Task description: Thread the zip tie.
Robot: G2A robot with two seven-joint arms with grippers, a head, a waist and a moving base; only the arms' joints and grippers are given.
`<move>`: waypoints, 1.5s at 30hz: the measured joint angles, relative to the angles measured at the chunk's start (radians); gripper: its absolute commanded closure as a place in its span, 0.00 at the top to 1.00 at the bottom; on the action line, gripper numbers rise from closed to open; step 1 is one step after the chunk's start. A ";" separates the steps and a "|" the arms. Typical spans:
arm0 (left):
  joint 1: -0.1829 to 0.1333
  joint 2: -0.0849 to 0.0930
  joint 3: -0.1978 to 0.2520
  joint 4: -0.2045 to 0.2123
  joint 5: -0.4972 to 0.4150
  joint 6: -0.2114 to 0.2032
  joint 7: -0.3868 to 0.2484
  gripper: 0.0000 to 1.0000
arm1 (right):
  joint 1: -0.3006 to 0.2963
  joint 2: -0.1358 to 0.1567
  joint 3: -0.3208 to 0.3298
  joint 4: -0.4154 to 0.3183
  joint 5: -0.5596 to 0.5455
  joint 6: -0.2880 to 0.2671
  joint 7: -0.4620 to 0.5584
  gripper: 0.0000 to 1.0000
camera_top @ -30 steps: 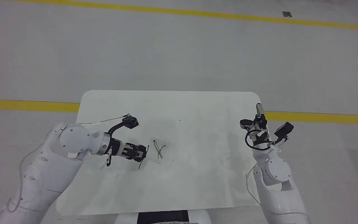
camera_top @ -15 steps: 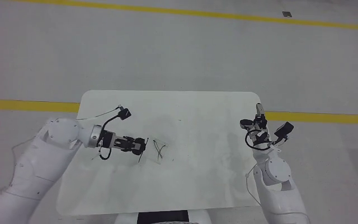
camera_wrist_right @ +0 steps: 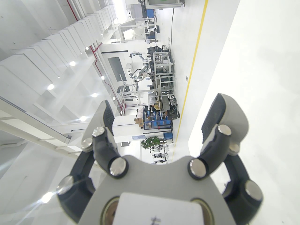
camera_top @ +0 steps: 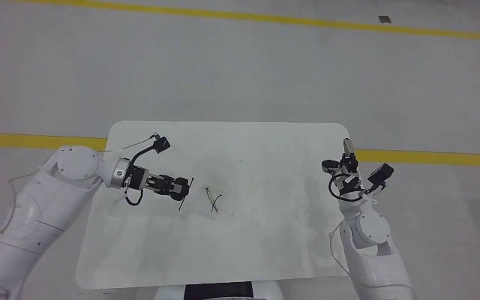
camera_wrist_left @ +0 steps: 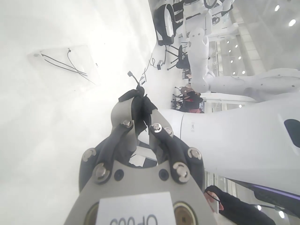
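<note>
My left gripper (camera_top: 183, 187) hovers over the left-middle of the white table (camera_top: 270, 150), shut on a thin black zip tie (camera_top: 185, 198). In the left wrist view the tie (camera_wrist_left: 134, 79) sticks out past the closed fingertips (camera_wrist_left: 131, 99), its small square head at the far end. Two or three more black zip ties (camera_top: 214, 201) lie crossed on a clear plastic sheet (camera_wrist_left: 77, 52) just right of that gripper. My right gripper (camera_top: 339, 159) is held at the table's right edge, open and empty; its own view shows the gripper (camera_wrist_right: 161, 115) with its dark pads (camera_wrist_right: 109, 115) wide apart.
A thin cable (camera_top: 127, 144) trails from the left arm over the table's left rear corner. The yellow floor line (camera_top: 420, 156) runs behind the table. The right half of the table holds nothing.
My left arm has drawn back to the left and slightly rearward, carrying one zip tie away from the pile. The right arm has stayed still.
</note>
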 measured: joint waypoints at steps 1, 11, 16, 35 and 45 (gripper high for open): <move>0.000 0.000 0.000 0.000 0.000 0.000 0.000 0.00 | 0.000 0.000 0.000 0.000 0.000 0.000 0.000 1.00; 0.000 0.000 0.000 0.000 0.000 0.000 0.000 0.00 | 0.000 0.000 0.000 0.000 0.000 0.000 0.000 1.00; 0.000 0.000 0.000 0.000 0.000 0.000 0.000 0.00 | 0.000 0.000 0.000 0.000 0.000 0.000 0.000 1.00; 0.000 0.000 0.000 0.000 0.000 0.000 0.000 0.00 | 0.196 0.013 -0.107 0.076 -0.196 -0.072 0.461 1.00; 0.000 0.000 0.000 0.000 0.000 0.000 0.000 0.00 | 0.227 0.020 -0.110 0.131 -0.190 -0.142 0.627 1.00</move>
